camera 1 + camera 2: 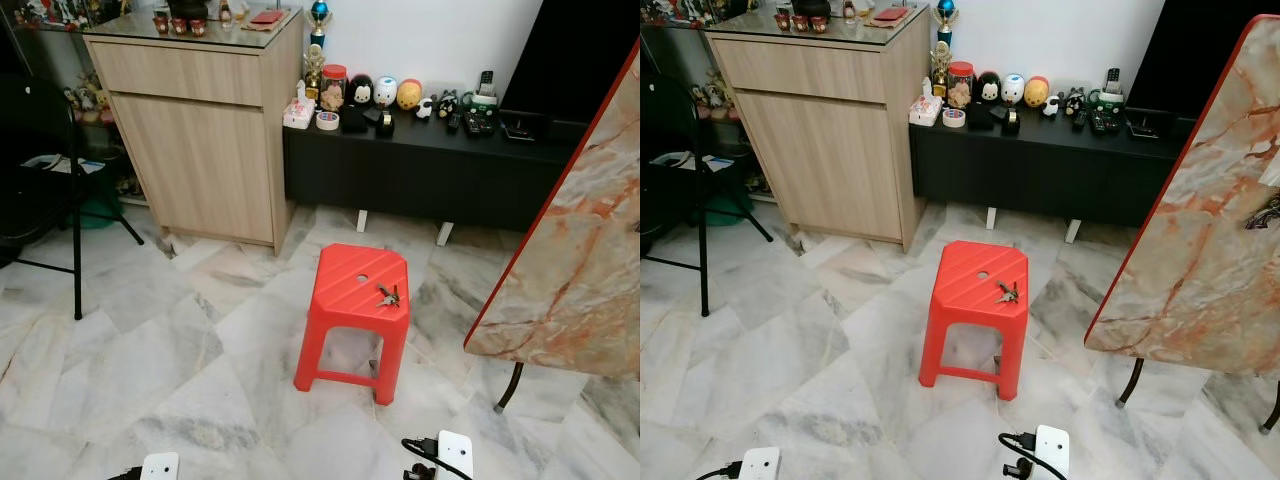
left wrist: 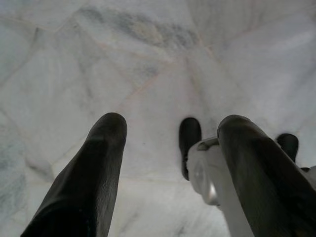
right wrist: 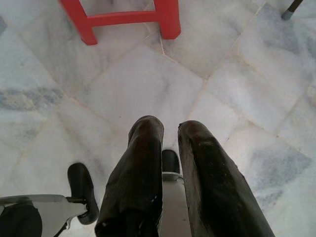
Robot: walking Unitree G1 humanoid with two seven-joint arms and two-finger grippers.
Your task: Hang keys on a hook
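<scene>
Keys (image 1: pixel 388 296) on red stool (image 1: pixel 345 280), 1 o'clock. Likely light, rigid, jangly; pinch at ring. Left gripper (image 2: pixel 168 163) spread, right gripper (image 3: pixel 170 148) nearly closed, empty.

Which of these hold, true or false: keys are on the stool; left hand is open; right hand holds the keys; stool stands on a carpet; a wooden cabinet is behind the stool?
1. The keys lie on the stool. True.
2. The left hand is open. True: its fingers stand wide apart above the floor.
3. The right hand holds the keys. False: its fingers are nearly together with nothing between them, well above the floor.
4. The stool stands on a carpet. False: it stands on bare marble tiles.
5. A wooden cabinet stands behind the stool. True: it is to the left, beside a black bench.
</scene>
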